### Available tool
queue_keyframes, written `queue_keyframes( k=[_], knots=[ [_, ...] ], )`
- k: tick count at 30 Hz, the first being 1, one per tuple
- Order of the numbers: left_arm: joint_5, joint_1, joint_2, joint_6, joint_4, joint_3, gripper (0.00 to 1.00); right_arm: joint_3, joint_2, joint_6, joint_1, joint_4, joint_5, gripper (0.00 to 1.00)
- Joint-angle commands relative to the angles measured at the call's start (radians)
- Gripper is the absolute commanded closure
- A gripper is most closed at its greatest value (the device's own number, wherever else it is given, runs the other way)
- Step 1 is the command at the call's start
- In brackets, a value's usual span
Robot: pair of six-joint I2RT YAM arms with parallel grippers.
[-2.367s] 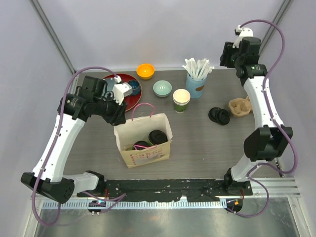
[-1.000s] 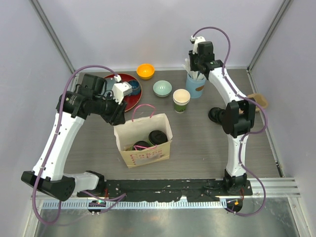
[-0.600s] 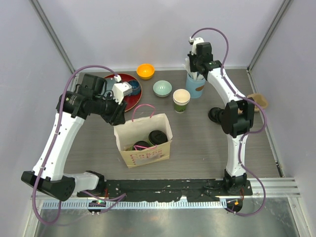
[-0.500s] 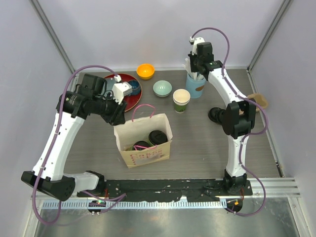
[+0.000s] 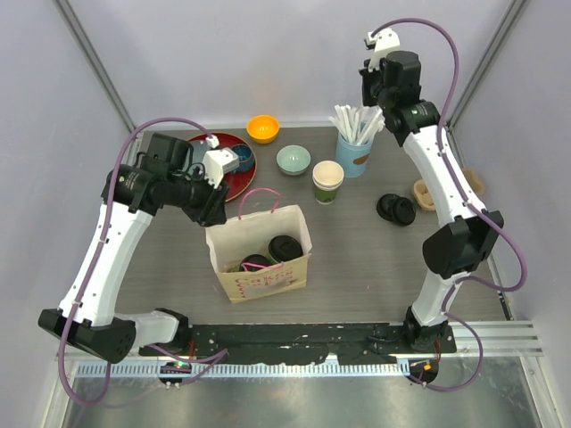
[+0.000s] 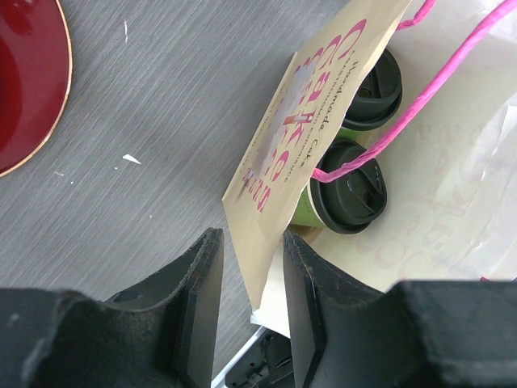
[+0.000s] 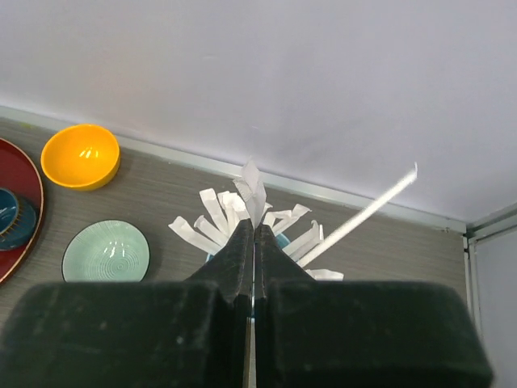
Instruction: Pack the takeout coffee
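**Both coffees bagged; right gripper clenched above the sticks**

Coffee. The front cup and the back cup stand upright, side by side, inside the bag. Each has its black lid on. The bag stands open-topped on the table, left of centre, with its pink handles up.

Left gripper. It sits at rim height at the bag's rear left corner. The jaws stand part-way apart and straddle the bag's side wall, one finger outside and one inside. A gap shows, so they are not clamped flat on the paper. Whether either finger touches the paper I cannot tell.

Right gripper. It hangs high at the back of the table, above the blue cup of white sticks. Its fingers are pressed tight together. In the wrist view a white tip shows just past the fingertips. I cannot tell whether that tip is pinched or only lies behind them. One long stick leans far out to the right of the bunch.

Other items. An open cup stands behind the bag, between a pale bowl and the blue cup. Spare lids lie piled to its right, well apart from the bag. An orange bowl sits at the back edge. A red plate lies at the left rear, near the left gripper, with a dark mug on it.
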Motion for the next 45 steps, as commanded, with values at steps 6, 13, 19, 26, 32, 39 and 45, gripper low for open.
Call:
queue_keyframes(
  k=[6, 13, 19, 26, 32, 39, 45],
  knots=[
    [0.011, -0.002, -0.023, 0.002, 0.018, -0.001, 0.61, 0.027, 0.021, -0.032, 0.005, 0.038, -0.071, 0.99],
    [0.002, -0.002, -0.033, 0.006, 0.013, -0.010, 0.61, 0.010, 0.032, 0.012, 0.005, 0.097, -0.140, 0.99],
    [0.000, -0.002, -0.033, 0.004, 0.016, -0.008, 0.61, -0.019, -0.117, 0.052, 0.025, 0.127, -0.180, 0.99],
    [-0.012, -0.002, -0.036, -0.001, 0.022, -0.005, 0.61, -0.191, -0.442, 0.167, 0.073, 0.219, -0.353, 0.99],
    [-0.024, -0.002, -0.039, -0.001, 0.030, -0.008, 0.61, -0.420, -0.672, 0.450, 0.076, 0.378, -0.776, 0.99],
    [-0.020, -0.002, -0.031, -0.005, 0.035, -0.004, 0.61, -0.657, -0.812, 0.633, 0.134, 0.540, -0.889, 0.99],
    [-0.024, -0.002, -0.036, -0.008, 0.030, 0.003, 0.61, -0.792, -0.803, 0.585, 0.229, 0.534, -0.806, 0.99]
  ],
)
